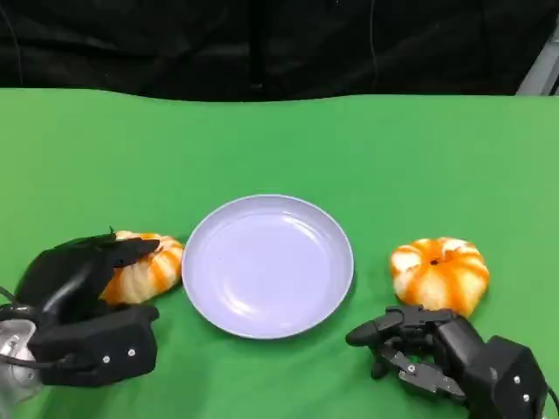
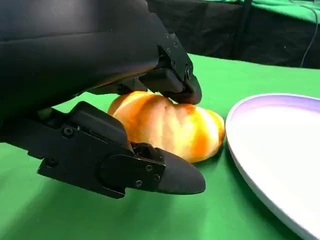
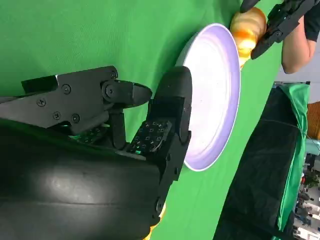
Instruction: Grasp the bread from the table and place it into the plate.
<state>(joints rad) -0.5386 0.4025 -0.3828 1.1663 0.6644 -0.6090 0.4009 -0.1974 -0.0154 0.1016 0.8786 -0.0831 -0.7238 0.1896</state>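
Note:
Two orange-and-white breads lie on the green table. The left bread (image 1: 148, 266) (image 2: 172, 125) rests just left of the pale lilac plate (image 1: 266, 262) (image 2: 280, 150). My left hand (image 1: 83, 305) is open around it: the fingers (image 2: 175, 85) are over its top and the thumb (image 2: 150, 172) is at its near side. The bread is still down on the cloth. The right bread (image 1: 439, 272) sits to the right of the plate. My right hand (image 1: 437, 353) rests just in front of it, with its fingers (image 3: 167, 120) loosely bent, apart and holding nothing.
The green cloth (image 1: 279, 148) runs back to a black curtain (image 1: 262, 44) behind the table. In the right wrist view the plate (image 3: 215, 95) lies beyond my right hand, with the left bread (image 3: 247, 27) at its far side.

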